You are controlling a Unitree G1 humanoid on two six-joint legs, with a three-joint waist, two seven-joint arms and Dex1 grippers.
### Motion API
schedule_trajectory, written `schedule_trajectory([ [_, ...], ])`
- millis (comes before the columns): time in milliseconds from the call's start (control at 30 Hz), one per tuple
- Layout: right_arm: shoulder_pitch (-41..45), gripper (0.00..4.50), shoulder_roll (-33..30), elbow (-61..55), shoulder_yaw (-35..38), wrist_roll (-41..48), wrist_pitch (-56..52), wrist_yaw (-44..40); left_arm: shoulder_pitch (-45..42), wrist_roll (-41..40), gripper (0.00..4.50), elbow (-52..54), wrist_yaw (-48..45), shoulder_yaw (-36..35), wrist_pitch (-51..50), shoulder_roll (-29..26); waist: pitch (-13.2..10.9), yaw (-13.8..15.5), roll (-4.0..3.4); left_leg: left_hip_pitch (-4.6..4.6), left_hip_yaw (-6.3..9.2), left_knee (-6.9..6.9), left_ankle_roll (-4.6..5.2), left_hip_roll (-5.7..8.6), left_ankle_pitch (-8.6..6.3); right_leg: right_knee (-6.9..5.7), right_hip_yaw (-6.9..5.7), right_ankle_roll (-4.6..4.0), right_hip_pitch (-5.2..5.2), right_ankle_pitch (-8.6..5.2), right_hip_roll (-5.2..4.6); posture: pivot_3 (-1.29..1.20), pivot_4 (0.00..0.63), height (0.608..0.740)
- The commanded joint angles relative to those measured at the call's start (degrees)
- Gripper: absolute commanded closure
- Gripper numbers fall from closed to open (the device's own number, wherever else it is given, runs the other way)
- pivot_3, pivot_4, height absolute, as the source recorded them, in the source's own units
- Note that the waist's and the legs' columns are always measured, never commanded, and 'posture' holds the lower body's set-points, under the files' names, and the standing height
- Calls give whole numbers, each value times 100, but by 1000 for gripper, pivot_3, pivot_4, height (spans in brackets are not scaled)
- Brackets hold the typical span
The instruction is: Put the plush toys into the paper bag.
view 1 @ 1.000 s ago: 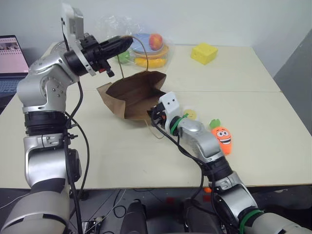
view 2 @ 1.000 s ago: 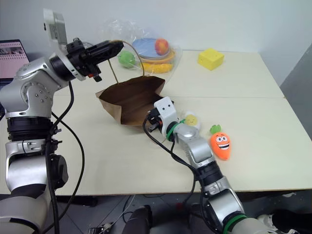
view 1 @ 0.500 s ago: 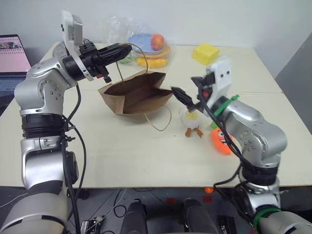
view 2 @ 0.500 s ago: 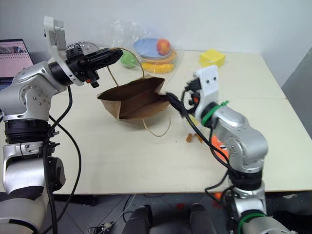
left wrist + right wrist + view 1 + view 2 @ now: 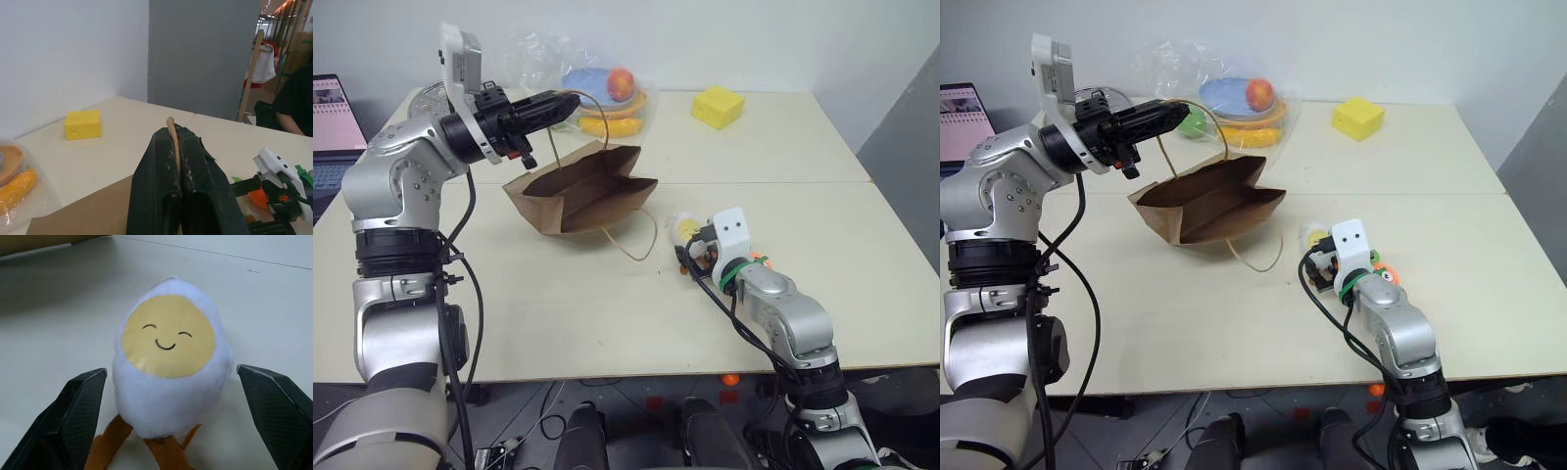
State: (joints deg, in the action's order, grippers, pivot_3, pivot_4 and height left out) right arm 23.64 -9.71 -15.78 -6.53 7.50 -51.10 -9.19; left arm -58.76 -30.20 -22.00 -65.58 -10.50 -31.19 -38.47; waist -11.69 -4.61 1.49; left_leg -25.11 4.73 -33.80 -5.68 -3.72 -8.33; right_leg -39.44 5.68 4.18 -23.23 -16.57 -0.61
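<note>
Egg toy (image 5: 168, 369) lay between the wide-open right gripper's (image 5: 181, 423) fingers (image 5: 80, 406), ungripped.
Left gripper (image 5: 177, 142) was clamped on the bag's (image 5: 578, 191) handle (image 5: 170, 128).

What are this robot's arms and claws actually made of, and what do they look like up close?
Both arms are chunky rounded silver-grey metal segments with black joint rings and loose black cables running alongside. Each wrist carries a small white camera box. The left gripper and right gripper each have two black, wedge-shaped fingers. The right arm has green bands near the wrist.
</note>
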Motion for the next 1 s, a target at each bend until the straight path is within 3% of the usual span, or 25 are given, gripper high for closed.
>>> schedule_trajectory([
  [33, -1, 938, -94, -112, -43, -86, 247, -74, -9, -103, 4500, 303, 20, -99, -28, -99, 0, -1, 0, 0, 0, 0, 0, 0, 0, 0, 0, 0, 0, 0, 0, 0, 150, 740],
  [333, -11, 4320, -227, 36, 113, -49, 520, -313, 2, -110, 4500, 358, 96, -129, -71, -99, 0, -2, 0, 0, 0, -1, 0, 0, 0, 0, 0, 0, 1, 0, 0, 0, 150, 740],
  [367, 23, 4463, -255, 0, 159, -19, 539, -364, -6, -114, 4500, 354, 103, -126, -75, -96, 0, -2, 0, 0, 0, -1, 0, 0, 0, 0, 0, 0, 1, 0, 0, 0, 150, 740],
  [567, 554, 4463, -1242, -859, 615, 881, -118, -1593, 94, -134, 4500, 449, 69, -83, -124, -82, -2, 2, -2, -1, -1, -3, 0, 1, 0, 1, 1, 0, 1, 0, -1, 0, 150, 740],
  [733, 1340, 4463, -1670, -1064, 693, 1582, -720, -2152, 94, -140, 4500, 451, 82, -54, -110, -1, -1, -20, -2, 2, 1, -2, 0, -2, 0, -1, 0, 0, 2, 0, 2, 0, 150, 740],
  [1000, 2214, 4463, -1213, -550, 27, 1591, -718, -2101, 3, -132, 4500, 426, 99, -21, -87, 135, -1, -14, -1, 2, 0, -2, 0, -1, 0, -1, 0, 0, 2, 0, 1, 0, 150, 740],
])
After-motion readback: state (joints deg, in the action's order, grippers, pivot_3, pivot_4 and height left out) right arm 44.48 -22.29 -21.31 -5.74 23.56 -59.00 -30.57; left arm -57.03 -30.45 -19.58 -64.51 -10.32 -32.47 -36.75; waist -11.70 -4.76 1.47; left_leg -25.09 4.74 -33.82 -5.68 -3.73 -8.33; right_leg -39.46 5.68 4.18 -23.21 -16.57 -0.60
